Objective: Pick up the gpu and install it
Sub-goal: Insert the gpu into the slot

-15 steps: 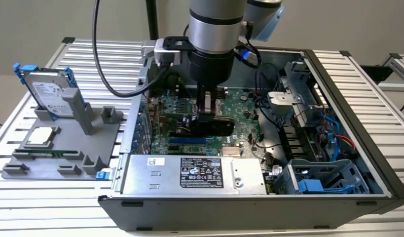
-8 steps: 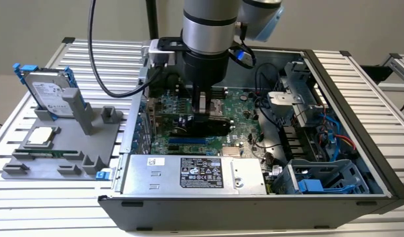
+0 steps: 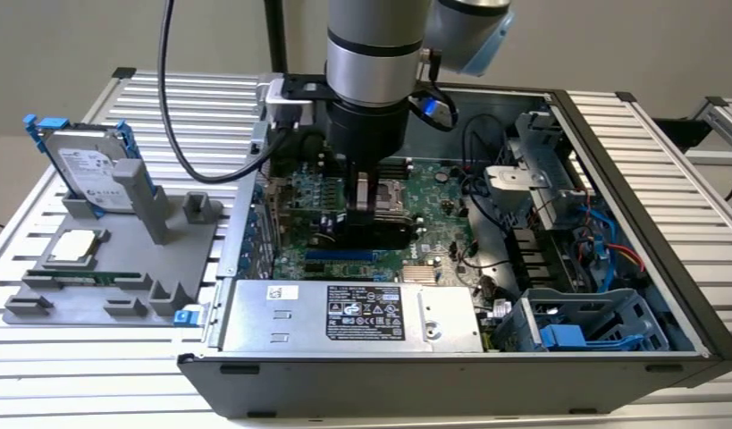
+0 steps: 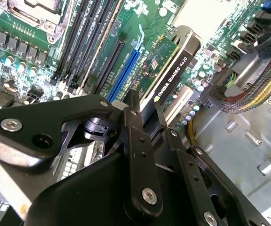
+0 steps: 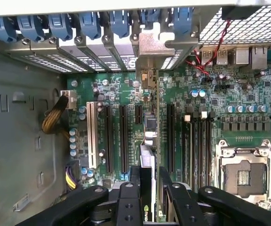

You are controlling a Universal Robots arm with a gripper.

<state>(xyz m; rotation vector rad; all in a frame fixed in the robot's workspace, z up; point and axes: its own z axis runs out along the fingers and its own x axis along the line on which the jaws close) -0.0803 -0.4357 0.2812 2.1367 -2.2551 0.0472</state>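
Observation:
The gpu (image 3: 378, 234) hangs on edge inside the open computer case (image 3: 652, 268), low over the green motherboard (image 3: 443, 192). My gripper (image 3: 373, 204) is shut on it from above. In the second wrist view the black shroud of the gpu (image 4: 177, 61) sticks out past my gripper (image 4: 147, 117), beside the blue expansion slot (image 4: 126, 70). In the first wrist view the gpu (image 5: 148, 150) is seen edge-on between the long black slots, held by my gripper (image 5: 150, 188), and its silver end bracket (image 5: 148, 54) stands at the case's rear slot openings.
Outside the case, on the exterior view's left, a grey fixture (image 3: 115, 259) carries a hard drive with blue rails (image 3: 91, 165), a processor chip (image 3: 77, 246) and a RAM stick (image 3: 86, 277). Inside are the power supply (image 3: 341, 313), a blue drive cage (image 3: 580, 326), cable bundles (image 3: 509, 223) and the empty processor socket (image 5: 241, 172).

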